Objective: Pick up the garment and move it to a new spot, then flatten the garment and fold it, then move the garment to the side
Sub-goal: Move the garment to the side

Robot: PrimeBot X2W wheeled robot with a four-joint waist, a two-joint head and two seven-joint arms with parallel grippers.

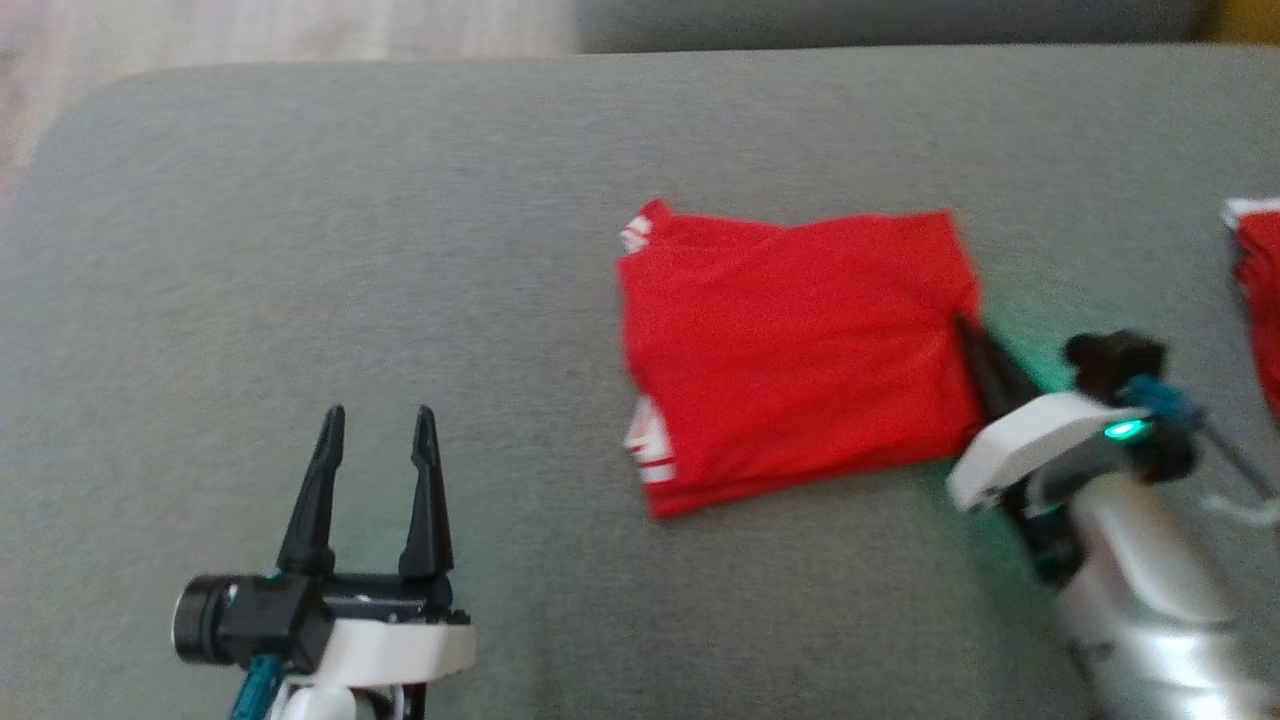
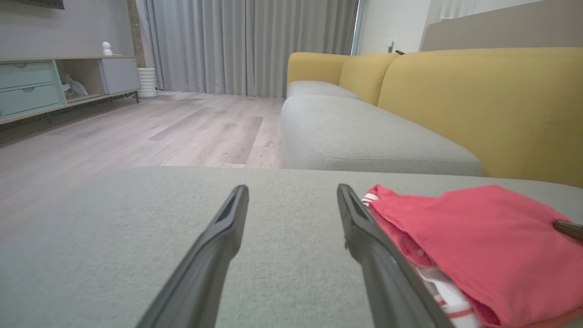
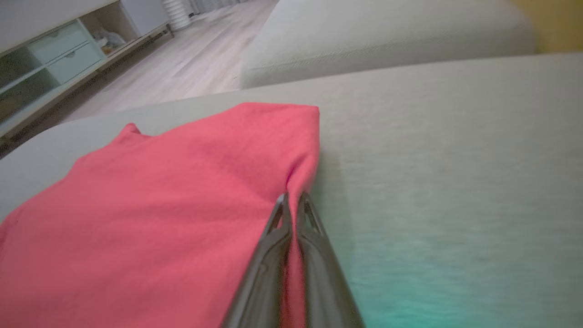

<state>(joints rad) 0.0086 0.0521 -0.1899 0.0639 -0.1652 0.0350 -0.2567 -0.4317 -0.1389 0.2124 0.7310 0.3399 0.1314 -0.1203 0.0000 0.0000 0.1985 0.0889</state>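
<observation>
Evidently soft, light and floppy, the folded red jersey (image 1: 790, 350) lies on the grey sofa seat (image 1: 300, 250). The right pincer (image 3: 291, 198) is clamped on its edge, a fair hold; the left pincer (image 1: 378, 415) stands apart.

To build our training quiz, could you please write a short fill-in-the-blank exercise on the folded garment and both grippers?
1. The folded red fabric jersey with white-striped trim lies on a ____ upholstered cushion.
2. The right gripper is ____ on the jersey's edge.
3. The left gripper, apart from the jersey, has its fingers ____.
4. The padded sofa backrest is ____.
Missing words: grey; shut; open; yellow.
</observation>
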